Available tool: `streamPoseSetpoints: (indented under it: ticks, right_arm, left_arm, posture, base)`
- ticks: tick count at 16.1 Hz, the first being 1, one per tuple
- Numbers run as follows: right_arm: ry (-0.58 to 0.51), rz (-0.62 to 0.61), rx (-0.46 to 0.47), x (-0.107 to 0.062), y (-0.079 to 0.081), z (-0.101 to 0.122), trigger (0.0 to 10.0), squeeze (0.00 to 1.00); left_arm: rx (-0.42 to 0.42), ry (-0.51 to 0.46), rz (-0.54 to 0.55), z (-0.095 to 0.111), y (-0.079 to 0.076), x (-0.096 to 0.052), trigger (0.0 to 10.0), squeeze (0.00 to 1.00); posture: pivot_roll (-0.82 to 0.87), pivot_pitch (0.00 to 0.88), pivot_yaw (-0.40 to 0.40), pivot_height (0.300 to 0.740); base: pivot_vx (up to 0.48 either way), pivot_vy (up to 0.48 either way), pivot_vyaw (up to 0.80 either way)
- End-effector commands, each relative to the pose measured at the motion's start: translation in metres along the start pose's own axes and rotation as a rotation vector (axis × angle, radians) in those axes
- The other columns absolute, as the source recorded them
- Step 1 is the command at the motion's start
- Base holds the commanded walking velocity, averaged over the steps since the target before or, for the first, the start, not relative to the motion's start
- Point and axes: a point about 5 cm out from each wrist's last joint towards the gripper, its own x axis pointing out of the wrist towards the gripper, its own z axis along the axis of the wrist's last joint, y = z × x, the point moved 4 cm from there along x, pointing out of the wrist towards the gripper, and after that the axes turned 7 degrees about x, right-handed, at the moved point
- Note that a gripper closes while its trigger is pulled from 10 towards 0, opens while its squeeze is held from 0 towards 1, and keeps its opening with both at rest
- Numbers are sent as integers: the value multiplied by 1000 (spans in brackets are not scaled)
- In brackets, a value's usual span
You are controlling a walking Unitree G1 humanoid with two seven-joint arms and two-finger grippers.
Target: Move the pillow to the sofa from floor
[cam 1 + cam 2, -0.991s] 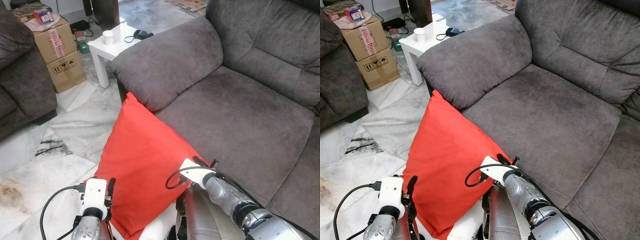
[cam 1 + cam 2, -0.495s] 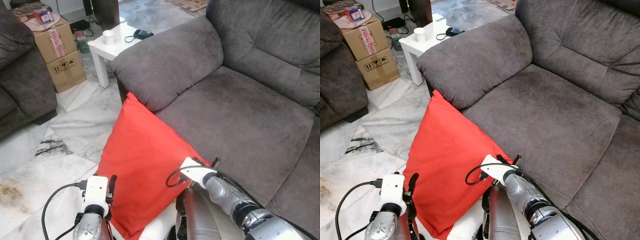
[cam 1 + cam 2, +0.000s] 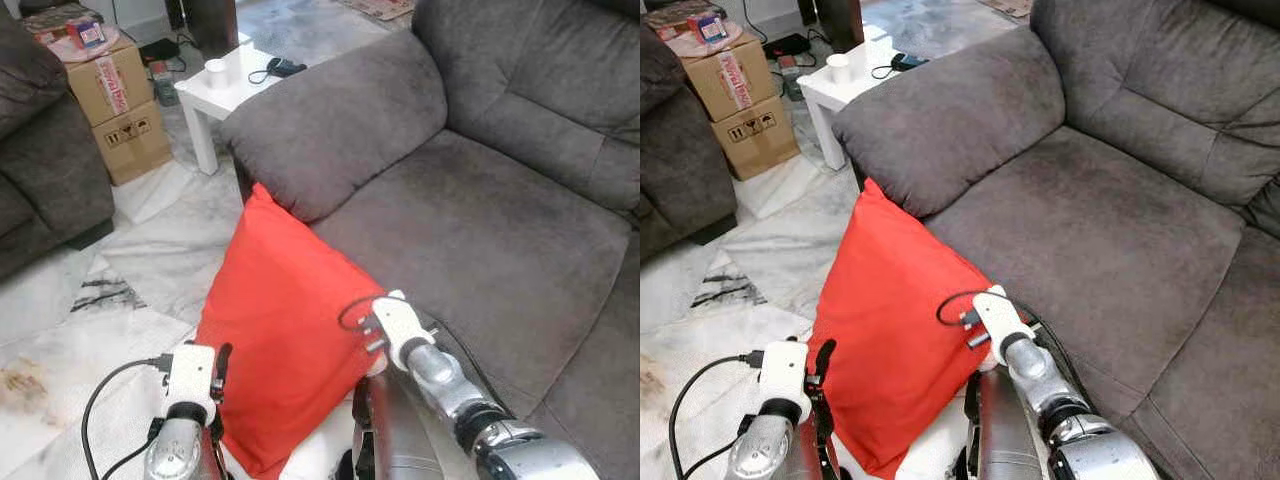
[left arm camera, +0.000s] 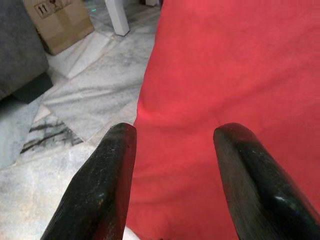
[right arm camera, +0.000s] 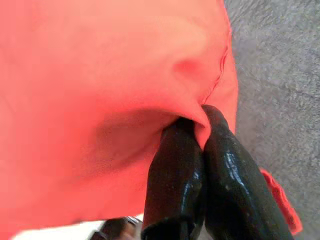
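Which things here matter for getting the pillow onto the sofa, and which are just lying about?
For the job:
red pillow
grey sofa
right gripper, pinching the pillow's edge
left gripper, open beside the pillow

Lying about:
white side table
white cup
cardboard boxes
second sofa

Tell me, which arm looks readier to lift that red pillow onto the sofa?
The right. Its fingers already pinch the red pillow at the edge beside the sofa, while the left gripper is open, holding nothing.
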Motion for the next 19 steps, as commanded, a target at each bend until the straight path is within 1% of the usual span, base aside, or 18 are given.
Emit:
streamPoseSetpoints:
  ticks: [1, 2, 4, 5, 6, 8, 9, 11, 12, 13, 17, 19]
  right_arm:
    - [-72, -7, 106, -1, -8, 12, 0, 0]
    - [-141, -2, 203, -3, -13, 22, 10000, 0]
    - [-279, -19, 342, -10, -25, 39, 10000, 0]
    - [-357, -14, 346, -16, -27, 54, 10000, 0]
    - [-420, 0, 332, -23, -25, 63, 10000, 0]
    - [-472, 17, 373, -29, -21, 71, 10000, 0]
    - [-490, 33, 399, -30, -17, 71, 10000, 0]
    - [-484, 46, 441, -32, -11, 69, 10000, 0]
    - [-493, 27, 482, -34, -12, 70, 10000, 0]
    - [-503, 26, 499, -35, -13, 72, 10000, 0]
    - [-497, 20, 508, -34, -15, 71, 10000, 0]
    - [-498, 20, 511, -33, -15, 75, 10000, 0]
  left_arm:
    - [10, 27, -15, -7, -2, -3, 10000, 0]
    - [8, 22, -14, -5, -1, -2, 10000, 0]
    - [-1, -7, -2, 2, 1, 0, 10000, 0]
    - [-11, -27, 12, 8, 5, 1, 10000, 0]
    - [-30, -58, 35, 18, 10, 4, 10000, 0]
    - [-47, -90, 42, 29, 14, 9, 10000, 0]
    - [-41, -109, 34, 35, 13, 11, 10000, 0]
    - [-44, -122, 23, 40, 11, 14, 10000, 0]
    - [-50, -123, 16, 41, 10, 14, 10000, 0]
    - [-52, -122, 14, 41, 9, 14, 10000, 0]
    - [-53, -126, 8, 42, 10, 16, 10000, 0]
    - [-51, -130, 10, 43, 12, 18, 10000, 0]
  posture:
    - [16, 160, -81, 557]
    - [13, 156, -73, 557]
    - [9, 151, -63, 557]
    - [4, 149, -51, 557]
    - [-1, 149, -44, 557]
    - [-6, 148, -27, 557]
    - [-6, 147, -24, 557]
    - [0, 138, -16, 557]
    - [-1, 134, -14, 557]
    - [0, 132, -13, 557]
    - [6, 120, -15, 557]
    - [7, 113, -12, 557]
  base:
    - [0, 0, 0]
    - [0, 0, 0]
    - [0, 0, 0]
    - [0, 0, 0]
    - [0, 0, 0]
    - [0, 0, 0]
    - [0, 0, 0]
    - [0, 0, 0]
    - [0, 0, 0]
    - [0, 0, 0]
    - [0, 0, 0]
    - [0, 0, 0]
